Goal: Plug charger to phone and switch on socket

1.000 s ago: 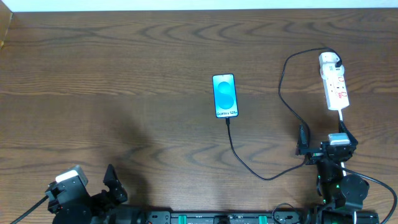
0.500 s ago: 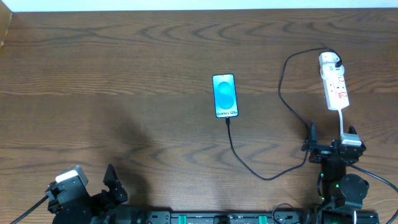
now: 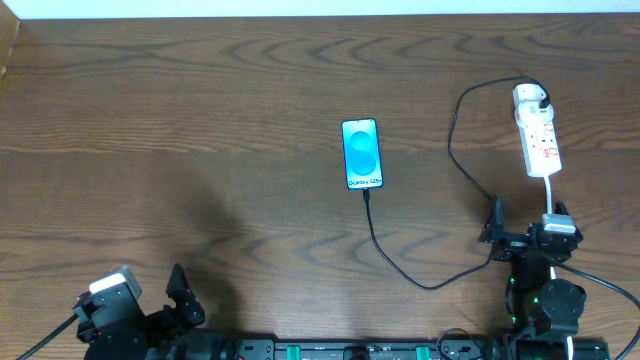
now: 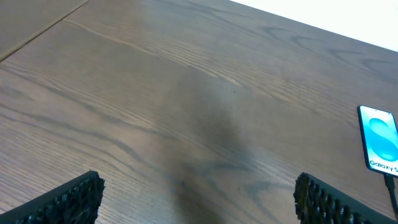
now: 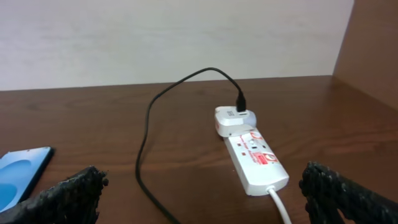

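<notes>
a small rectangular smartphone with a bright cyan-blue screen [image 3: 362, 154] lies flat near the middle of the dark brown wooden table [image 3: 200, 120], its white strip of text toward the robot. a long thin black charger cable [image 3: 400, 268] meets the phone's near edge with its small tip, loops toward the robot, then climbs past the right arm and arcs over to a black plug [image 3: 543, 103] seated in a white adapter at the far end of a narrow white power strip with red switch marks [image 3: 540, 140]. the strip lies at the far right of the table, well apart from the phone; its white lead [image 3: 548, 192] runs back toward the right gripper [image 3: 525, 232]. whether its switches are on cannot be told.

the right gripper hangs just short of the strip's near end, jaws spread wide; its wrist view shows the strip ahead, between its two fingers. the cable passes just beside its left finger; contact cannot be told. the left gripper [image 3: 150, 290] sits at the near left edge, well apart from everything, jaws also spread wide over bare wood.
</notes>
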You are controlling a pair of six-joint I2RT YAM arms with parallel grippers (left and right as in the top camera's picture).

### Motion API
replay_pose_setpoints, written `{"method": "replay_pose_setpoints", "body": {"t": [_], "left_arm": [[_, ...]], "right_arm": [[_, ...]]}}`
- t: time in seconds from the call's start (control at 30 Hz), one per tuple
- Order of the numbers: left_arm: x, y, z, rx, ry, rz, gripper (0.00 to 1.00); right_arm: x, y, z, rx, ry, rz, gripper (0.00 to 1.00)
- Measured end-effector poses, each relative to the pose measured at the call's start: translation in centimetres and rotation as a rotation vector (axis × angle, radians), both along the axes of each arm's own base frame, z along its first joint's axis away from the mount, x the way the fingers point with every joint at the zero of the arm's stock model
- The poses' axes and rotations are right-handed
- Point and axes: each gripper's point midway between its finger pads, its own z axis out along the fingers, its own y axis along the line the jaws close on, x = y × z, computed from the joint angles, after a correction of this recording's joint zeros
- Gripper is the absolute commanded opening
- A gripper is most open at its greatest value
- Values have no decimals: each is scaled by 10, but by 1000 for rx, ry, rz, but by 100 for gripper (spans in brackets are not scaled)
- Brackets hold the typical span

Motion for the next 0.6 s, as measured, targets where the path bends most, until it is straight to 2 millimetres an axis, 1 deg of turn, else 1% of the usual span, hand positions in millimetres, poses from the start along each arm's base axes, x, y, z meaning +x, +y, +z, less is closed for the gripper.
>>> {"method": "replay_pose_setpoints", "body": {"t": [0.23, 0.6], "left_arm": [[0, 0, 0, 0, 0, 0, 98], [0, 0, 0, 0, 0, 0, 98]], "right_arm": [[1, 7, 0, -5, 0, 27, 99], [1, 8, 0, -5, 0, 30, 99]]}}
